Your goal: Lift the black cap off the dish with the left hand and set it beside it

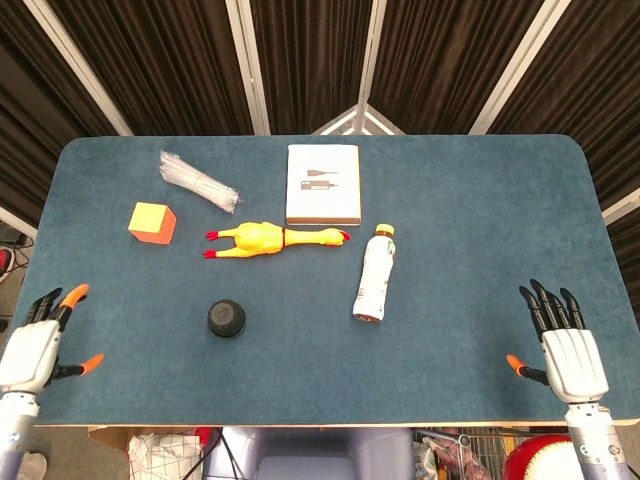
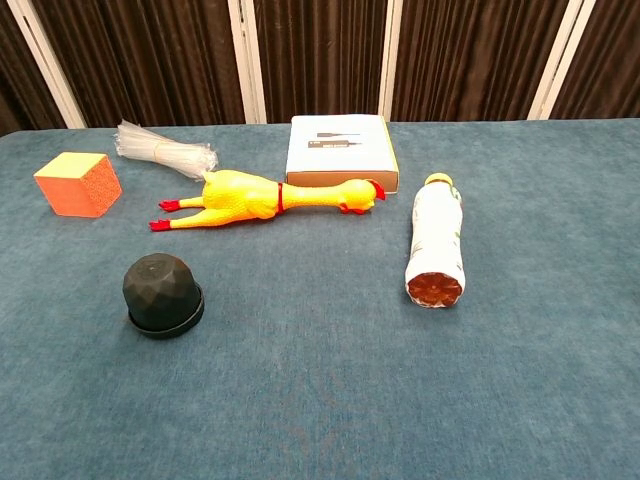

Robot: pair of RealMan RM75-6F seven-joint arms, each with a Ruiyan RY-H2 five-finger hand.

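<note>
A faceted black cap point(image 1: 227, 317) point(image 2: 160, 288) sits upside-down over a low black dish whose rim point(image 2: 165, 326) shows beneath it, on the blue table left of centre. My left hand point(image 1: 35, 342) hovers at the table's front left edge, fingers spread and empty, well to the left of the cap. At the front right edge my right hand point(image 1: 567, 342) is held flat with fingers apart, holding nothing. Neither hand appears in the chest view.
A yellow rubber chicken point(image 1: 270, 240), a lying bottle point(image 1: 376, 274), a white box point(image 1: 323, 184), an orange cube point(image 1: 151, 222) and a clear plastic bundle point(image 1: 197, 181) lie behind and beside the cap. The blue table point(image 1: 470, 220) is bordered by dark curtains at the back.
</note>
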